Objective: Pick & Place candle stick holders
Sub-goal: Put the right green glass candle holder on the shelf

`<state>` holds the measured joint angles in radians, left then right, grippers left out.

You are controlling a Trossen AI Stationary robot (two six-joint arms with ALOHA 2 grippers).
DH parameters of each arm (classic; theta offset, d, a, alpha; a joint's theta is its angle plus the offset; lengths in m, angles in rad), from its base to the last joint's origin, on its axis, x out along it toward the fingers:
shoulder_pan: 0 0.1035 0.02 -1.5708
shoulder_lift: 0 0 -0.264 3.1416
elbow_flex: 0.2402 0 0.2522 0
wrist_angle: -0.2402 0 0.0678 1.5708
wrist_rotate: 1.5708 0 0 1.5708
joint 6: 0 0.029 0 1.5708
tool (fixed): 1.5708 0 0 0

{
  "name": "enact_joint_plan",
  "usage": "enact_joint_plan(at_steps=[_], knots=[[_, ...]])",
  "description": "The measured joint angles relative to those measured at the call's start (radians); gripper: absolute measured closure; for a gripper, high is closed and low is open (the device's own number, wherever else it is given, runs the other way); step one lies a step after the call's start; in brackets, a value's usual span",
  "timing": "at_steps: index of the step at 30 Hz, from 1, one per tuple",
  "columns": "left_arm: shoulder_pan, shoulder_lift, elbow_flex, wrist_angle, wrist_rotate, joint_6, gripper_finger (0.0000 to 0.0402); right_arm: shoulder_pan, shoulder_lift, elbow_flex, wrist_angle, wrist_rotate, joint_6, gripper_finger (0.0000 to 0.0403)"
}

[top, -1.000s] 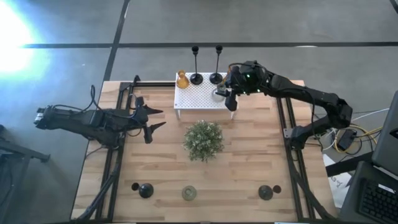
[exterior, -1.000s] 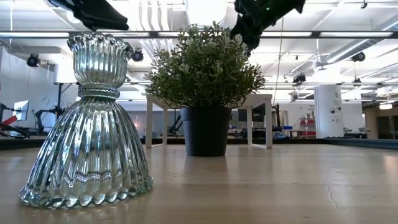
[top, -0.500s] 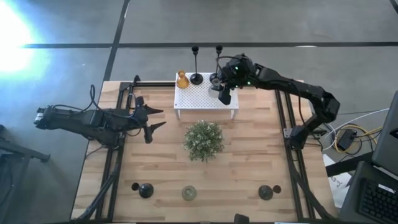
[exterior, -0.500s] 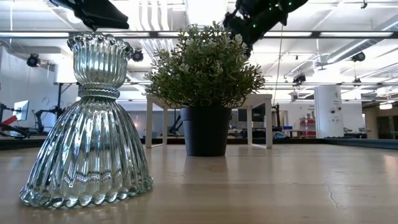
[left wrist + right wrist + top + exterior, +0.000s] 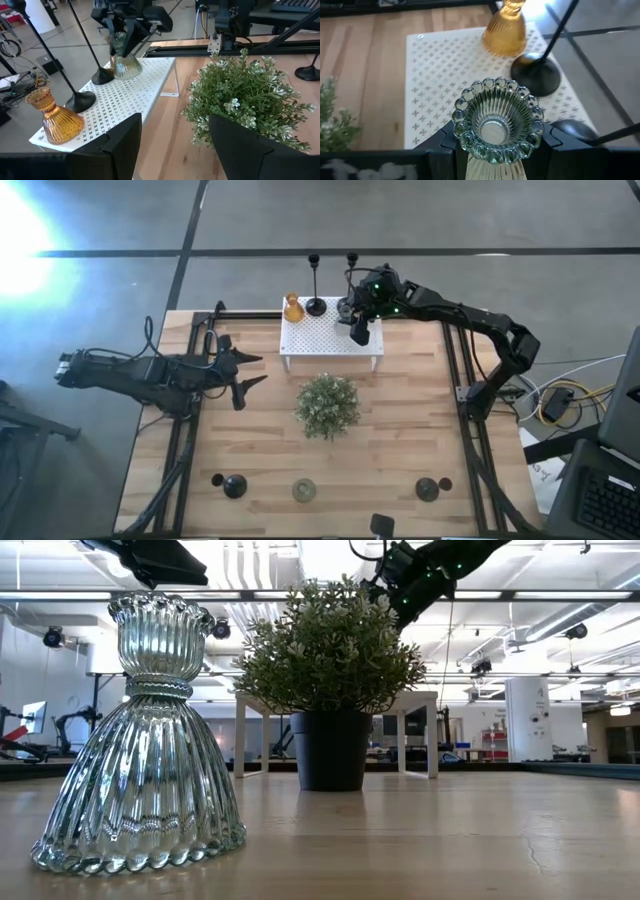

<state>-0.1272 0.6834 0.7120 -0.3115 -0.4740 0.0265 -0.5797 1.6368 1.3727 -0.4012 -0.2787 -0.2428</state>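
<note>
- You have seven holders in the high view: one amber holder (image 5: 292,308), two tall black holders (image 5: 315,305), one clear ribbed holder (image 5: 124,62) in the right gripper (image 5: 358,330), and three along the near edge of the table (image 5: 400,430).
- Near-edge row: a black holder (image 5: 234,486) on the left, a greenish holder (image 5: 304,491) in the middle, another black holder (image 5: 427,489) on the right; small dark dots lie beside both black ones.
- There is one plant (image 5: 327,405) mid-table and one white stand (image 5: 310,340) at the far edge.
- Your right gripper is closed on the clear ribbed holder, upright over the stand's right end, close to the second tall black holder (image 5: 102,75); whether it touches the stand you cannot tell.
- That holder is bell-shaped, ribbed, with a beaded rim and a hollow cup on top.
- The amber and tall black holders crowd the stand's far edge; its near half is bare.
- Your left gripper (image 5: 250,370) hangs over the table's left side, fingers apart and holding nothing, well apart from the plant.
</note>
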Motion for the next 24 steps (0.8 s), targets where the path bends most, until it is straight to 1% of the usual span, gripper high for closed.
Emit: enact_joint_plan(at_steps=[7, 24], knots=[[0.000, 0.000, 0.000, 0.001, 0.000, 0.002, 0.0166, -0.017, -0.003, -0.052, 0.074, -0.018, -0.002, 0.0280], [0.001, 0.000, 0.000, 0.005, 0.000, 0.004, 0.0166, -0.031, 0.002, -0.086, 0.107, -0.015, 0.001, 0.0280]])
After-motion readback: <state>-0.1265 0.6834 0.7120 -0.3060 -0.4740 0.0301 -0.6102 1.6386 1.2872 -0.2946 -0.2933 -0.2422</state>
